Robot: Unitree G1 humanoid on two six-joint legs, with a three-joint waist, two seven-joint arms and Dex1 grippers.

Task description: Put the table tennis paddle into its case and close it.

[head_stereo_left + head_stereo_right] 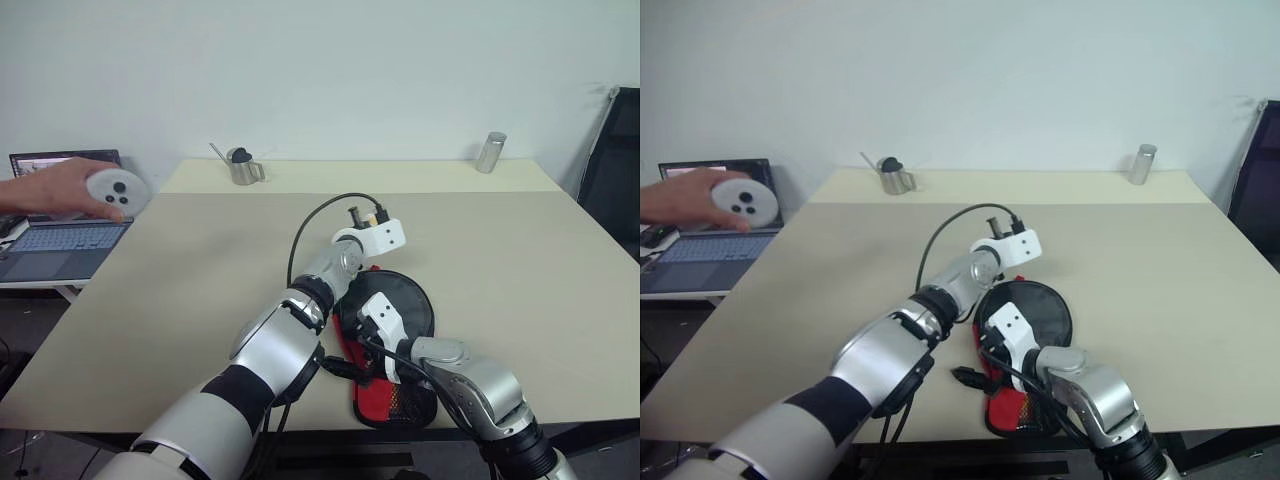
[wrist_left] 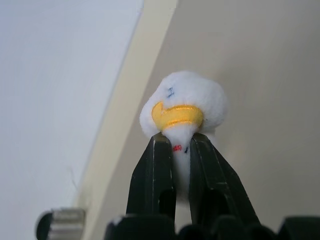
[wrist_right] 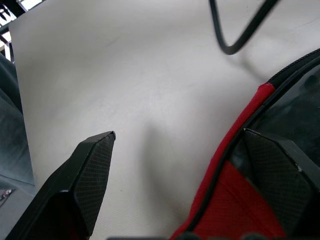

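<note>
- The paddle-shaped black and red fabric case [image 1: 1025, 345] lies flat on the beige surface [image 1: 1140, 250] under both arms, round end away from the robot, narrow red end toward the near edge.
- The left end effector [image 2: 181, 150], pressed together, pinches the white fluffy charm [image 2: 184, 107], stitched in yellow, just past the case's round end.
- The right end effector [image 3: 197, 165] is spread, one finger on the case's red-trimmed edge, nearer to the case.
- No lettering is readable.

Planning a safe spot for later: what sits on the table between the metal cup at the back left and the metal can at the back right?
Nothing: the table is bare between the metal cup and the metal can, as the left eye view shows.
</note>
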